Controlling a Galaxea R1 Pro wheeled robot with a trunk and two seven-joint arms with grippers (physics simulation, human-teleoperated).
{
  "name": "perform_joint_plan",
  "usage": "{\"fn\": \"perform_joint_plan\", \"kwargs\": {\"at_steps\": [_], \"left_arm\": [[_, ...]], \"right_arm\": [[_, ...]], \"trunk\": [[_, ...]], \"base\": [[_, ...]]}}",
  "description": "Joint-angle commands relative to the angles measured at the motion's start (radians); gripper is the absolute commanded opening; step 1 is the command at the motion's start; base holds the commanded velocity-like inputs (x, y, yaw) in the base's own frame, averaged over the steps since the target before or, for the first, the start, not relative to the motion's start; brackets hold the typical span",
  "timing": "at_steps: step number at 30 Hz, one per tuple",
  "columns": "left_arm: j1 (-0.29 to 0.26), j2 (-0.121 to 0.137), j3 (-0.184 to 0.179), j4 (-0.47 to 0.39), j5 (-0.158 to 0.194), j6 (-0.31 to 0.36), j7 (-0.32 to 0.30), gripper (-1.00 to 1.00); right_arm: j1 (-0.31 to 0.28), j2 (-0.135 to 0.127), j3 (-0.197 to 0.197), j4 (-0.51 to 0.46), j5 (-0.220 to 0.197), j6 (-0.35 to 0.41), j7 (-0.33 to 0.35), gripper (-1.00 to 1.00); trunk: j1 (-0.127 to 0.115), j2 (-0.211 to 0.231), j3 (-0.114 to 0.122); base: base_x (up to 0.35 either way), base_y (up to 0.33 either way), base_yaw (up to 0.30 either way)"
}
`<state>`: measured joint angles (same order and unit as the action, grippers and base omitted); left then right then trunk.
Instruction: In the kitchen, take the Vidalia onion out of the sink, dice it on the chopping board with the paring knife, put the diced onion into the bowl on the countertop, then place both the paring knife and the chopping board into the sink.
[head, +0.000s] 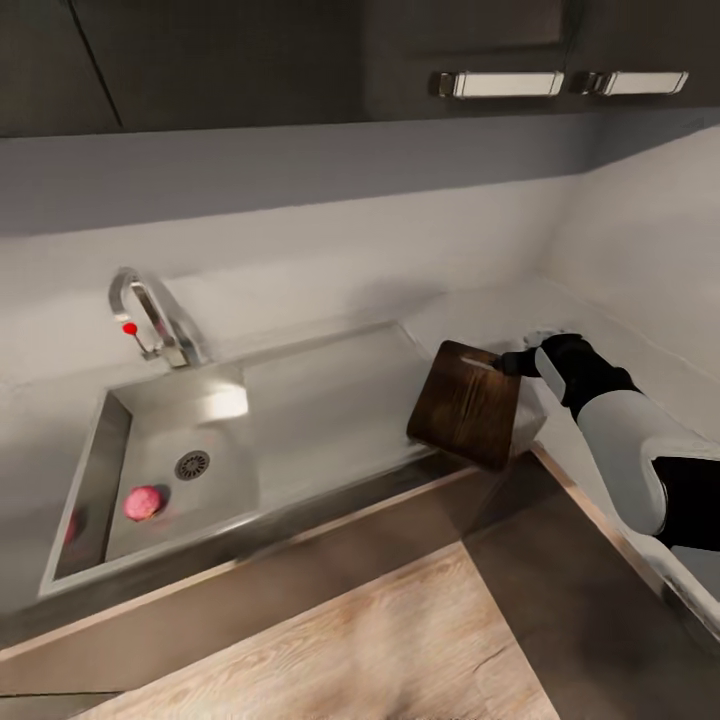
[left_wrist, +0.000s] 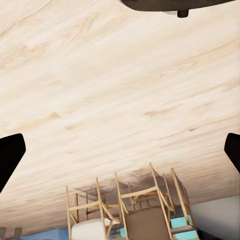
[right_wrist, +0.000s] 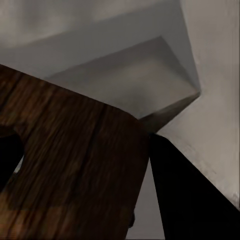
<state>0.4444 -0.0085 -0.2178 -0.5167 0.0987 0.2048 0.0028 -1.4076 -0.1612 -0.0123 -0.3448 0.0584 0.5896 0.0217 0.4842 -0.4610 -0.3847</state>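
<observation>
The Vidalia onion (head: 143, 503), a pinkish-red ball, lies in the sink (head: 300, 400) basin near the round drain. My right gripper (head: 510, 362) is shut on the handle end of the chopping board (head: 468, 403). It holds the dark brown board tilted above the countertop (head: 470, 310), just right of the drainboard. In the right wrist view the chopping board (right_wrist: 75, 165) sits between the dark fingers (right_wrist: 185, 190) of my right gripper (right_wrist: 85, 160). My left gripper (left_wrist: 120, 155) is open over the floor with nothing in it. The paring knife and the bowl are out of view.
A curved chrome tap (head: 150, 320) with a red knob stands behind the basin. Dark wall cabinets (head: 300, 60) hang above the grey backsplash. The counter turns a corner at the right. Pale wood floor (head: 350, 650) lies below, with wooden chairs (left_wrist: 130, 205) in the left wrist view.
</observation>
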Motion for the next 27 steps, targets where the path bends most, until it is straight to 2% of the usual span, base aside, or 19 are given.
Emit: {"fn": "perform_joint_plan", "kwargs": {"at_steps": [1,8,15,20,27], "left_arm": [[0.000,0.001,-0.003,-0.003,0.010,0.007,0.001,1.00],[0.000,0.001,-0.003,-0.003,0.010,0.007,0.000,1.00],[0.000,0.003,-0.002,-0.004,0.010,0.005,0.000,1.00],[0.000,0.014,-0.002,-0.007,0.010,0.005,0.000,1.00],[0.000,0.017,0.000,-0.011,0.010,0.005,0.000,1.00]], "right_arm": [[-0.001,0.000,-0.003,-0.001,0.000,0.006,0.003,-1.00],[-0.001,0.003,-0.003,0.029,0.001,0.006,0.003,-1.00],[-0.001,0.028,-0.003,0.055,0.001,-0.001,0.006,-1.00],[-0.001,0.054,-0.003,0.078,0.001,-0.006,0.009,-1.00],[-0.001,0.061,-0.003,0.098,0.000,-0.041,0.010,-1.00]], "trunk": [[0.000,-0.002,0.000],[0.000,-0.002,0.008],[0.000,-0.002,0.009],[0.000,-0.002,0.009],[0.000,-0.002,0.016]], "base": [[-0.212,0.255,0.225],[-0.199,0.260,0.227],[-0.157,0.275,0.065],[-0.122,0.292,0.219],[-0.055,0.306,0.147]]}}
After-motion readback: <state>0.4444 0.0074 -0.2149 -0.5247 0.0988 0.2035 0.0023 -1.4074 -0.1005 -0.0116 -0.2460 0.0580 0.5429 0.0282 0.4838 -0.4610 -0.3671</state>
